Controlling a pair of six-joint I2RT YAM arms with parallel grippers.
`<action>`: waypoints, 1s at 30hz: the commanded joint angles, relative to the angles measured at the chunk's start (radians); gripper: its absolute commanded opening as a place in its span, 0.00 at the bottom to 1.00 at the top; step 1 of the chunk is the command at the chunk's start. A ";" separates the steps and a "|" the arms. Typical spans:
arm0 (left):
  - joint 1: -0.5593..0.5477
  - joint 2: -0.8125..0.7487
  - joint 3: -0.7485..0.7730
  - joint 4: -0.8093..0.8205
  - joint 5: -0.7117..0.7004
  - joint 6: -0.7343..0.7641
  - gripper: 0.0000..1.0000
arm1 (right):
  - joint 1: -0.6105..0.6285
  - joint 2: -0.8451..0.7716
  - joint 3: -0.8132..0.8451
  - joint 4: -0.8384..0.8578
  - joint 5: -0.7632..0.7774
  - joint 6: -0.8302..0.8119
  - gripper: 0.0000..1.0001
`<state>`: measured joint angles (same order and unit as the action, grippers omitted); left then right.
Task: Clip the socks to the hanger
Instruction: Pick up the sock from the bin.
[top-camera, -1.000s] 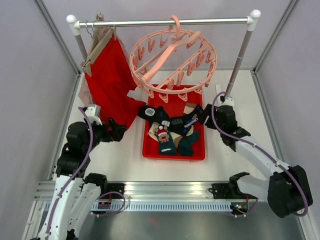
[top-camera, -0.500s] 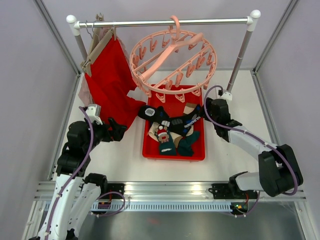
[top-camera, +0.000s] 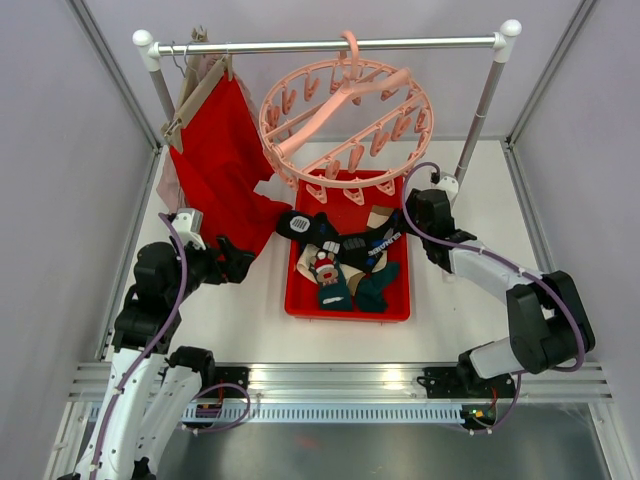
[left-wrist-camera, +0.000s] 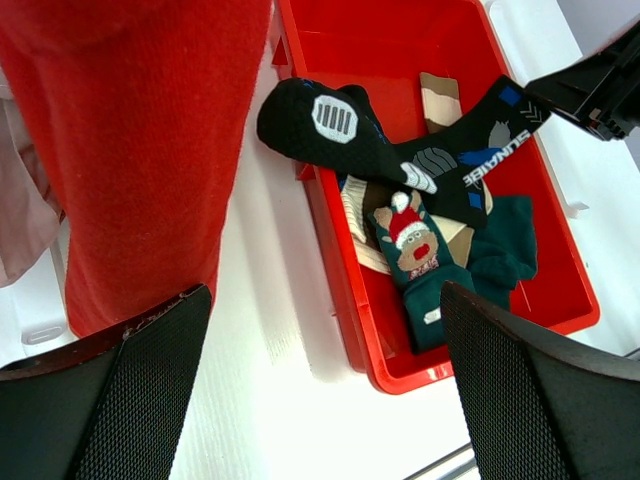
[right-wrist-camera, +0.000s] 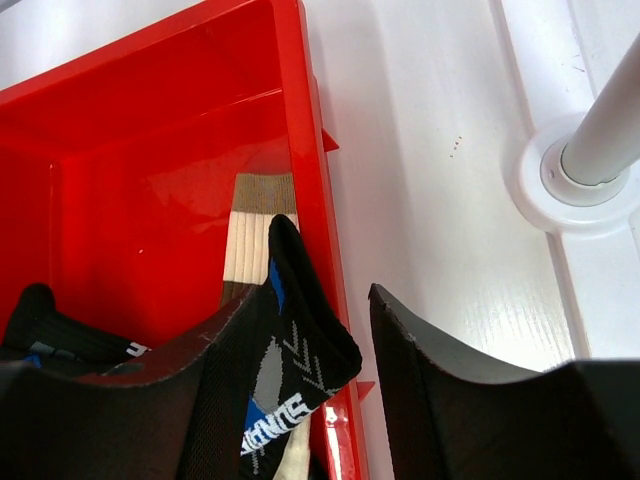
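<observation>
Jaws first: right jaws stand partway apart, straddling the tray's (right-wrist-camera: 180, 90) wall at its 2 o'clock corner. The inner finger (right-wrist-camera: 120, 400) is inside the tray, right beside the cuff of a black sock (right-wrist-camera: 300, 350). The outer finger (right-wrist-camera: 450, 400) hangs over the bench (right-wrist-camera: 430, 150) with a clear gap between it and the cuff, so nothing is pinched yet. Beige sock (right-wrist-camera: 250, 230) lies just past that cuff, at its 12 o'clock.

Left jaws gape fully wide and empty, over the bench at the tray's 9 o'clock, with the cloth (left-wrist-camera: 140, 120) hanging near them at 12.

Out from there, all the socks (top-camera: 350, 262) sit heaped in the tray. Reindeer sock (left-wrist-camera: 415, 250) is near 6 o'clock, and a second black sock (left-wrist-camera: 320, 125) laps the rim at 10. Hanger (top-camera: 345, 125) hangs from the rail (top-camera: 300, 45) at the tray's 12 o'clock.
</observation>
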<state>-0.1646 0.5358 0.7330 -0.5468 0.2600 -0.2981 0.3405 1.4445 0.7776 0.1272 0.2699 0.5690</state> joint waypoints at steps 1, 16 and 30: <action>0.005 -0.003 -0.003 0.033 0.021 -0.012 1.00 | 0.002 0.010 0.042 0.020 0.002 0.005 0.53; 0.005 -0.005 -0.003 0.034 0.024 -0.012 1.00 | 0.003 -0.004 0.006 0.019 -0.038 0.023 0.49; 0.005 -0.002 -0.001 0.033 0.025 -0.012 1.00 | 0.002 -0.009 -0.018 -0.003 -0.020 0.012 0.46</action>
<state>-0.1646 0.5358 0.7326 -0.5465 0.2684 -0.2981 0.3408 1.4502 0.7727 0.1143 0.2379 0.5793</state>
